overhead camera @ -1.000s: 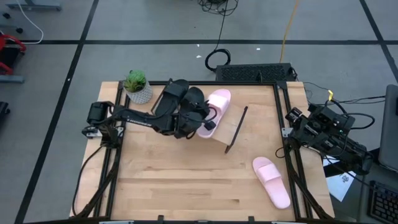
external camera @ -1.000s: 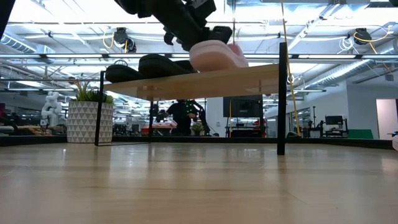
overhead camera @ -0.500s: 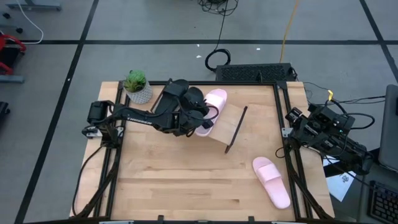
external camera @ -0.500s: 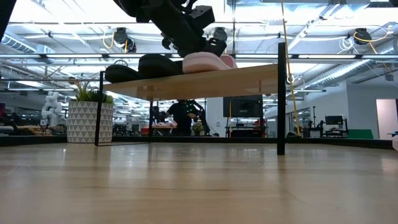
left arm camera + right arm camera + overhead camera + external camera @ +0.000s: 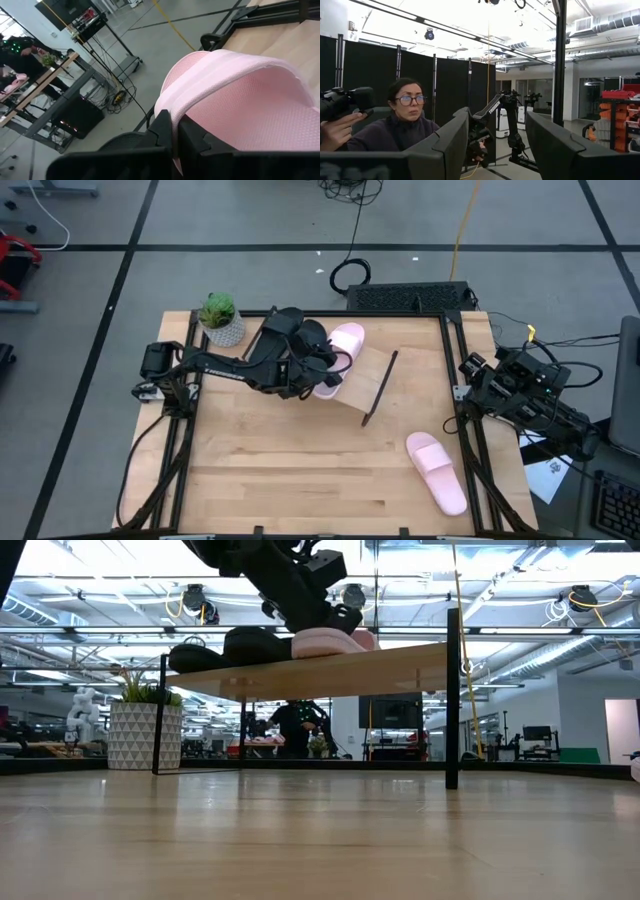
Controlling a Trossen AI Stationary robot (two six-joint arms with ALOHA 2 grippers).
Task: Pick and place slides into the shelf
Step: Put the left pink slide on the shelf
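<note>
One readable mark here: white lettering along a robot arm [image 5: 492, 106] standing in the room beyond the worktop, reading "TROSSEN". Nothing else carries legible text.

Grey floor [image 5: 250, 220]; black partition panels [image 5: 415, 90]

Two black slides [image 5: 290, 332], two pink slides [image 5: 343, 350], one shelf [image 5: 375, 380], one potted plant [image 5: 220, 319], two arms.
</note>
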